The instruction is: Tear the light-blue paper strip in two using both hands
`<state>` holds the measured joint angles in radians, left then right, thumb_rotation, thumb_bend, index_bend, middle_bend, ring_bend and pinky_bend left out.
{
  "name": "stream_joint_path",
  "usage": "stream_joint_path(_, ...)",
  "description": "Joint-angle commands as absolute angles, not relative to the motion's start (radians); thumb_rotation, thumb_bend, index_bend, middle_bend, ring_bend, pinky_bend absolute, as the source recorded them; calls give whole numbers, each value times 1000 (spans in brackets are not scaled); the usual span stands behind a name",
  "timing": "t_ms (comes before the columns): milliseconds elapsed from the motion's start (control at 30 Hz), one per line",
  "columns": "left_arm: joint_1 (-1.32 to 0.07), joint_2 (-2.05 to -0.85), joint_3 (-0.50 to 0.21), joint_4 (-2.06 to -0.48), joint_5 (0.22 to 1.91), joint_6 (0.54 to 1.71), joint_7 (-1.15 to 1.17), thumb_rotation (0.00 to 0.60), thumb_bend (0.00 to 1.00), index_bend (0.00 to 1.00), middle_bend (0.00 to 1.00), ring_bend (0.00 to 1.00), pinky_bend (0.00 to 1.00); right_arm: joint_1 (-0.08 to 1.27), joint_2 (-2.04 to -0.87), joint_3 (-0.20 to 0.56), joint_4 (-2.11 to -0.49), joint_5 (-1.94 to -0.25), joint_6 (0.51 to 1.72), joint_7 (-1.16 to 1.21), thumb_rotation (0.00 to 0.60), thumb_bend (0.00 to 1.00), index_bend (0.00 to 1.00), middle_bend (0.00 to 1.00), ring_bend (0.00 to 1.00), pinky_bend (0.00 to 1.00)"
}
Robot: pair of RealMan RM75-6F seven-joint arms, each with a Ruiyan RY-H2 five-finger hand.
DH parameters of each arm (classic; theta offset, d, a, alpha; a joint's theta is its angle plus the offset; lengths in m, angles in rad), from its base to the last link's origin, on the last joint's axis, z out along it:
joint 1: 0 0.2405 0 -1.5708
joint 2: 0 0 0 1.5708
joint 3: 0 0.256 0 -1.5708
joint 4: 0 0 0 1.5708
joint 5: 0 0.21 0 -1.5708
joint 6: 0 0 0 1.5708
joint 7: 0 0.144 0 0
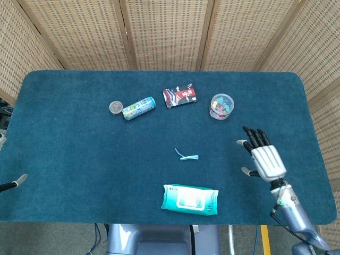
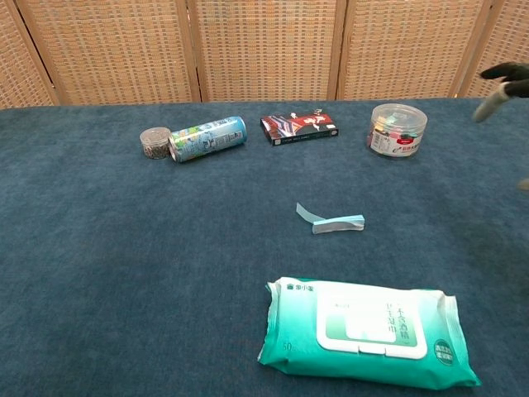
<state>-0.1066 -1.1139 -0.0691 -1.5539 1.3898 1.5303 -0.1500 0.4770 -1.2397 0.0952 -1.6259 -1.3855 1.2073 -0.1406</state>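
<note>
The light-blue paper strip lies folded on the blue cloth near the table's middle, untouched. My right hand hovers to its right, fingers spread and holding nothing; only its fingertips enter the chest view at the right edge. Of my left hand only a fingertip shows at the left edge of the head view, so its state is unclear.
A teal wet-wipes pack lies near the front edge. At the back sit a small round tin, a lying drink can, a dark card box and a clear tub of coloured bits.
</note>
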Motion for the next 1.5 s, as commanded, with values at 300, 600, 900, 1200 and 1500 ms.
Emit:
stream_joint_path(300,-110,-1130,-79,-1539,1384,1497,-140,600,0,0,0,0,0,708,-1478,217,-1530,-1137,966,-351,600,118,411,0,0,0)
stream_joint_path(600,-110,-1134,-84,-1537,1393,1489,-136,600,0,0,0,0,0,761,-1612,215,-1408,-1038,937,-441,600,280,452,0,0,0)
stream_joint_path(900,-111,-1132,-89,-1531,1395,1475,-151,600,0,0,0,0,0,781,-1654,192,-1367,-1012,926,-492,600,393,457,0,0,0)
stream_joint_path(1200,-109,-1132,-89,-1527,1403,1474,-153,600,0,0,0,0,0,775,-1660,164,-1371,-1027,936,-501,600,392,457,0,0,0)
stream_joint_path(1500,-105,-1134,-90,-1526,1409,1477,-157,600,0,0,0,0,0,773,-1701,146,-1305,-1056,940,-490,600,393,457,0,0,0)
